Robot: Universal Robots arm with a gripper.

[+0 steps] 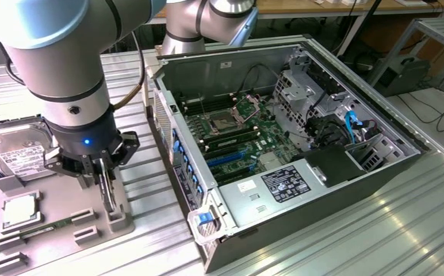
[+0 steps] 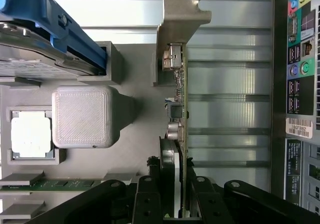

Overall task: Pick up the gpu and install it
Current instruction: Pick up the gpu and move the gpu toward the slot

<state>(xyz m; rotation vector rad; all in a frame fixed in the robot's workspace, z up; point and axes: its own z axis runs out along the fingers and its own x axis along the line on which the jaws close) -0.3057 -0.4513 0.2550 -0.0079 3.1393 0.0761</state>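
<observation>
gpu (image 1: 109,198): standing on its long edge in a slot along the tray's (image 1: 57,198) edge nearest the computer case (image 1: 360,98), and sitting low in that slot, so I'm judging it not yet lifted.
gripper (image 1: 103,184): hanging straight down over the card's upper edge. It is clamping the card.
Step in hand: lifting the card out of its slot, as I'm reading it.
Doing it well: I'd be keeping the hold centred along the card and square to its faces (a skewed hold risks twisting the board against the slot walls).
Exterior view is giving: the arm's posture, the motherboard's blue slots (image 1: 226,158), and the hard drive (image 1: 19,158) at the tray's far corner.
Wrist view is adding: the card edge-on, its silver bracket (image 2: 182,14), and the case's rear ports (image 2: 300,59).
</observation>
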